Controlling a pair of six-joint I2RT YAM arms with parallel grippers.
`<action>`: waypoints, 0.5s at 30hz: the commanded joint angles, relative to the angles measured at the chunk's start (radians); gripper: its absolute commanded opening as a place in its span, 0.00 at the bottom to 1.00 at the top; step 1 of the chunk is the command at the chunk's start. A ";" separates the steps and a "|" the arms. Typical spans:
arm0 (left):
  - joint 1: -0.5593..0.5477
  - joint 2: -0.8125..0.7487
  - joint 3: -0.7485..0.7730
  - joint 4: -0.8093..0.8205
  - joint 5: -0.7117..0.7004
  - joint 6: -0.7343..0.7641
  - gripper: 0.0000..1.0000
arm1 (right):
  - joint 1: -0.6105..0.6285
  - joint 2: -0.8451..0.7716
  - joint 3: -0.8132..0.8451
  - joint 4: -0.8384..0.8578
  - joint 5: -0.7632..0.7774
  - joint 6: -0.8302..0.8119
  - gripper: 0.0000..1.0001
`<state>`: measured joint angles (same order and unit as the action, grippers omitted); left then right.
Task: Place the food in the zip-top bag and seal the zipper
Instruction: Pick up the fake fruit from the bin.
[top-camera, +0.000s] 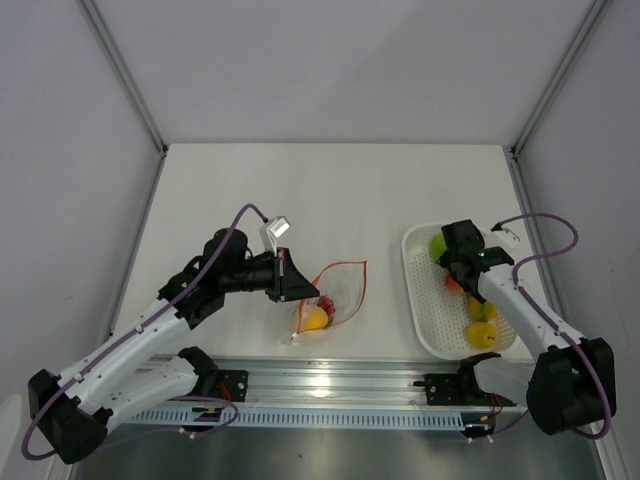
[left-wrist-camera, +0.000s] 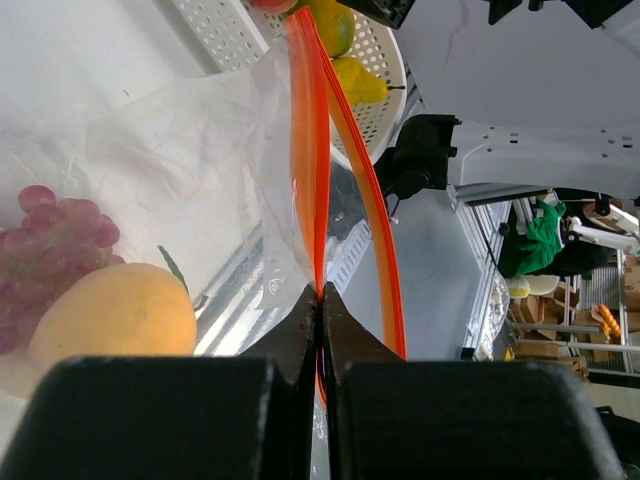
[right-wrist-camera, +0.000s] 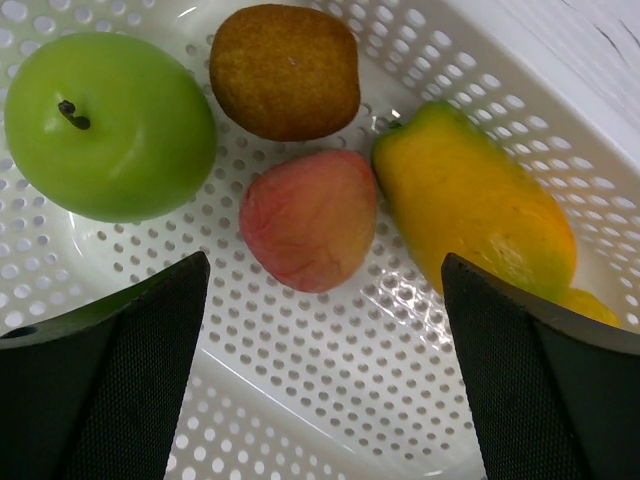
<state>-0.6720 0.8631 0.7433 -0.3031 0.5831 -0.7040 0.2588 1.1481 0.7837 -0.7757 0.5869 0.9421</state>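
Observation:
The clear zip-top bag (top-camera: 340, 290) lies at the table's centre with its mouth held up. My left gripper (top-camera: 292, 277) (left-wrist-camera: 321, 295) is shut on one side of the orange-red zipper (left-wrist-camera: 318, 150), while the other side bows away, leaving the mouth agape. Inside the bag lie a yellow-orange fruit (left-wrist-camera: 115, 315) and red grapes (left-wrist-camera: 55, 250). My right gripper (top-camera: 455, 265) (right-wrist-camera: 325, 275) hangs open just above the white perforated tray (top-camera: 428, 310), holding nothing. Below it lie a green apple (right-wrist-camera: 110, 125), a brown fruit (right-wrist-camera: 285, 70), a pink peach (right-wrist-camera: 308, 218) and a yellow mango (right-wrist-camera: 470, 200).
More yellow fruit (top-camera: 482, 335) lies at the tray's near end. An aluminium rail (top-camera: 330, 385) runs along the table's near edge by the arm bases. White walls with grey poles (top-camera: 125, 75) close in the table's left, right and back.

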 joint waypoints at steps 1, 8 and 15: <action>-0.005 0.002 0.024 -0.005 0.009 0.028 0.01 | -0.010 0.030 -0.018 0.125 -0.002 -0.049 0.98; -0.005 0.017 0.018 -0.002 0.006 0.029 0.01 | -0.027 0.090 -0.043 0.214 -0.015 -0.075 0.95; -0.003 0.042 0.022 0.016 0.017 0.026 0.01 | -0.039 0.176 -0.055 0.286 -0.041 -0.086 0.90</action>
<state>-0.6720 0.8925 0.7433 -0.3092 0.5831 -0.6983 0.2253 1.2949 0.7330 -0.5488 0.5434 0.8631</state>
